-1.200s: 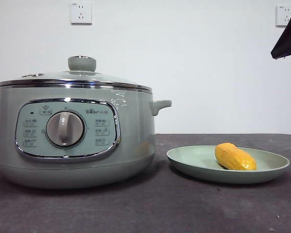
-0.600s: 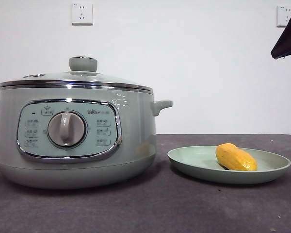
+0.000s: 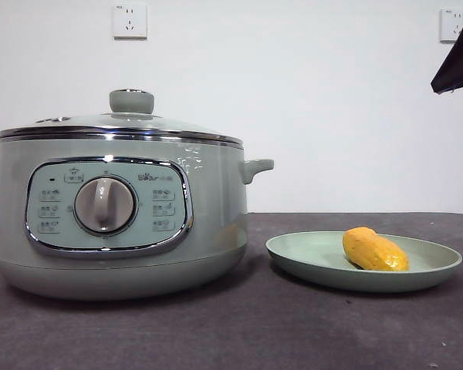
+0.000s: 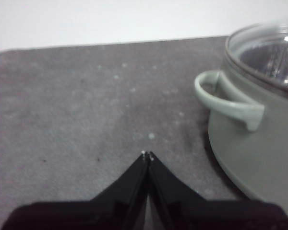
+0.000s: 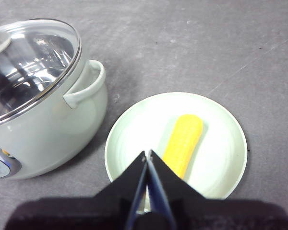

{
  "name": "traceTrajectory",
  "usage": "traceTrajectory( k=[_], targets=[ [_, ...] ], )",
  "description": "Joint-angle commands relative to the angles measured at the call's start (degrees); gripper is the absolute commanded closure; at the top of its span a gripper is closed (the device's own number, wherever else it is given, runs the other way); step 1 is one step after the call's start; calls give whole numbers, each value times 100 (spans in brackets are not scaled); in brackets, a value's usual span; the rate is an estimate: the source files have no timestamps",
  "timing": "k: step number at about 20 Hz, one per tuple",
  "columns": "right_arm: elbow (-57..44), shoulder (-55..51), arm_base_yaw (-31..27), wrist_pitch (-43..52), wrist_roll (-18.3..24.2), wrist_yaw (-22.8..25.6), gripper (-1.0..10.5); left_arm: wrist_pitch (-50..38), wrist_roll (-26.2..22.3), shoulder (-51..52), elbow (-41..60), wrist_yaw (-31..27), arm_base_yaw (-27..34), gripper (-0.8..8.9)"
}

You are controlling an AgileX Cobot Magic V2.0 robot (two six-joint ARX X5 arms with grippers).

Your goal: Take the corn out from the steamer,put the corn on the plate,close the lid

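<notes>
The sage-green steamer (image 3: 116,223) stands at the left of the table with the glass lid (image 3: 119,123) closed on it, knob (image 3: 131,101) on top. The yellow corn (image 3: 374,250) lies on the pale green plate (image 3: 309,254) to the steamer's right. My right gripper (image 5: 147,154) is shut and empty, high above the plate (image 5: 134,129) and corn (image 5: 184,143); it shows as a black tip (image 3: 457,65) at the top right corner. My left gripper (image 4: 147,155) is shut and empty over bare table beside the steamer's handle (image 4: 225,98).
The dark grey table (image 3: 255,331) runs to a white wall with two sockets (image 3: 130,21). The steamer (image 5: 43,105) and its lid (image 5: 31,62) also show in the right wrist view.
</notes>
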State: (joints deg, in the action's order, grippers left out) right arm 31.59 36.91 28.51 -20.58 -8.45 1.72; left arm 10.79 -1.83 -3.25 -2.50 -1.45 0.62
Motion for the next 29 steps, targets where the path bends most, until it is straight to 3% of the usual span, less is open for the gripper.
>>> traceTrajectory(
  k=[1, 22, 26, 29],
  targets=[
    [-26, -7, 2, 37, -70, 15, 945, -61, 127, 251, 181, 46, 24, 816],
    [-26, -7, 2, 31, -68, 26, 945, 20, 223, 315, 212, 24, 24, 816],
    [-105, -490, -188, -251, 553, 129, 945, 20, 223, 315, 212, 22, 24, 816],
    [-734, -1121, -920, 251, 651, 2, 945, 20, 223, 315, 212, 22, 24, 816]
  ],
)
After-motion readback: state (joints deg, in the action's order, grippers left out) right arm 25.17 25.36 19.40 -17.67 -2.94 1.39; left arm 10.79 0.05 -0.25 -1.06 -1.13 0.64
